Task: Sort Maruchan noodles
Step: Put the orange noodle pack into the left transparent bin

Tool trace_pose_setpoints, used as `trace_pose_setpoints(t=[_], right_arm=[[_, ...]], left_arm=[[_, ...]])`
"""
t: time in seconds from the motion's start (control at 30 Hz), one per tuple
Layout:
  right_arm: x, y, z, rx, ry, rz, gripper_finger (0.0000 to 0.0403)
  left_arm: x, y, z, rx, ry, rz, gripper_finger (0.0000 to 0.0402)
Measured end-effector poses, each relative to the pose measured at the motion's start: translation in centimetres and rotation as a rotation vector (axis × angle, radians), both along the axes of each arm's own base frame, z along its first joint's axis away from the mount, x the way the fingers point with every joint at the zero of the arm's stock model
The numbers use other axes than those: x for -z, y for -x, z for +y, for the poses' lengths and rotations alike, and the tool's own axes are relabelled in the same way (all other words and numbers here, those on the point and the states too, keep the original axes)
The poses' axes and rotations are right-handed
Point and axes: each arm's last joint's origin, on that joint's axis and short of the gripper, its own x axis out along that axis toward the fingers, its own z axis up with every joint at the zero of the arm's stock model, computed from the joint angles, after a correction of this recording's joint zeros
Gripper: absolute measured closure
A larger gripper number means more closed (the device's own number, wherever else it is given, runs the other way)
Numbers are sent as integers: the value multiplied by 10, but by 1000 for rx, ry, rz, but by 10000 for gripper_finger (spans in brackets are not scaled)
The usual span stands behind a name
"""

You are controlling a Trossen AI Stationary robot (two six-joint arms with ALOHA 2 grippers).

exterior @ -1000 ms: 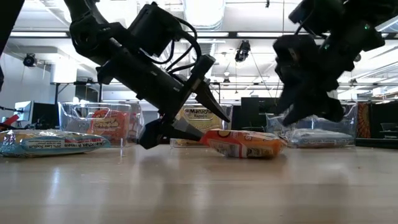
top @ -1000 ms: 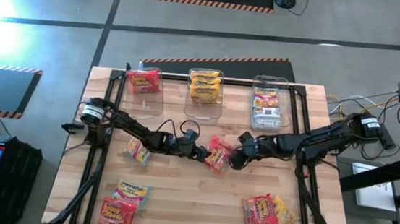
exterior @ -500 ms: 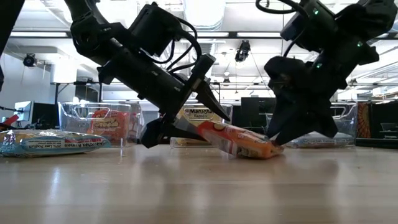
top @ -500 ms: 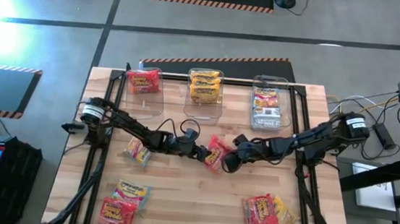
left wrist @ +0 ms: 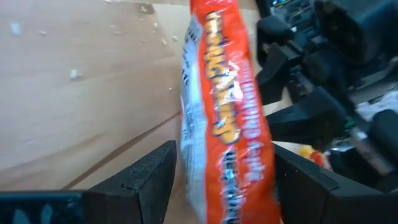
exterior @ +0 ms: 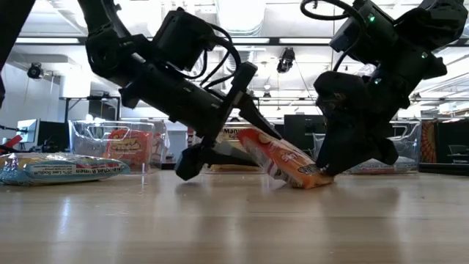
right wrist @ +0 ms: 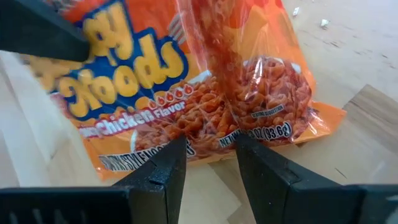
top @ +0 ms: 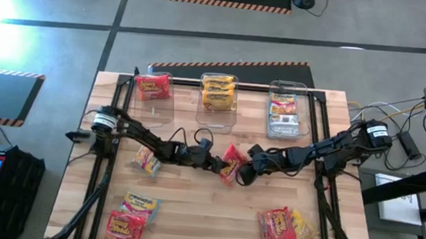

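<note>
Fingers part open around one edge of a tilted red-orange crinkly plastic Maruchan noodle packet (top: 230, 161), the left end effector (top: 217, 165) sits at the middle of the wooden counter (top: 205, 212). In the low view the packet (exterior: 282, 159) slopes, its lower end touching the counter, its upper end raised between the left fingers (exterior: 253, 117). The left wrist view shows the packet (left wrist: 227, 118) edge-on between that arm's two dark fingers (left wrist: 146, 177), not clamped. The right end effector (top: 244, 172) sits just beside the packet's other edge; the right wrist view shows its fingers (right wrist: 161, 174) parted, with the packet (right wrist: 186, 87) ahead of them, not pinched.

Three clear plastic bins (top: 217, 97) stand along the far side of the counter, each with packets inside: red at left, yellow-orange in the middle, mixed at right. Loose packets lie near the left arm (top: 146, 161), at the near left corner (top: 131, 213) and at the near right corner (top: 286, 228).
</note>
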Motion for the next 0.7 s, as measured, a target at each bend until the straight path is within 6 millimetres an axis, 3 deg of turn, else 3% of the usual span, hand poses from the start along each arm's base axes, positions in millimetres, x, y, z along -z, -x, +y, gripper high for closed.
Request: trace_pose_setpoints(t=[0.3, 0.7], right_arm=[[1, 0, 0, 4, 6, 2, 271], [-1, 1, 2, -73, -37, 6, 271]], left_arm=[[1, -18, -2, 26, -10, -9, 195], [-1, -23, -4, 60, -9, 46, 279]])
